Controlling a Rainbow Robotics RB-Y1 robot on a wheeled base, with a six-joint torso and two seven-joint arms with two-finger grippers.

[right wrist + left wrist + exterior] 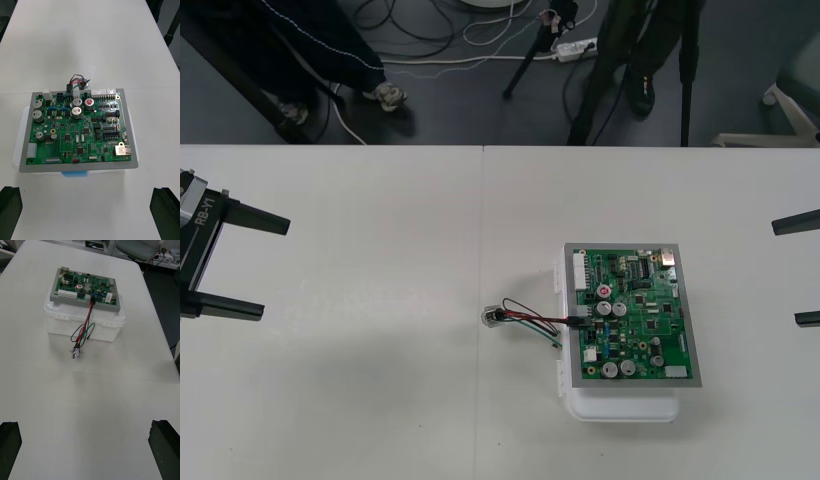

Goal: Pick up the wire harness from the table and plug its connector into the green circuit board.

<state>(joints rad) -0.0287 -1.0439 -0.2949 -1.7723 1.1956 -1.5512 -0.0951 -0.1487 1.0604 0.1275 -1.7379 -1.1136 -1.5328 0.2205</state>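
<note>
The green circuit board [632, 314] sits on its white base [624, 407] right of the table's middle. The harness's black plug [578, 321] is seated in the board's left edge, as the left wrist view confirms at the plug [92, 302]. Its red, black and green wires [530, 317] trail left to the round metal socket [493, 317], which hangs above the table. My left gripper [242, 264] waits open at the left edge, far from the board. At the right edge my right gripper [800, 270] stands open, its fingers wide apart.
A seam [481, 300] runs down the table's middle, just left of the socket. Bare table lies on both sides of the board. Beyond the far edge the dark floor holds cables and tripod legs [530, 50].
</note>
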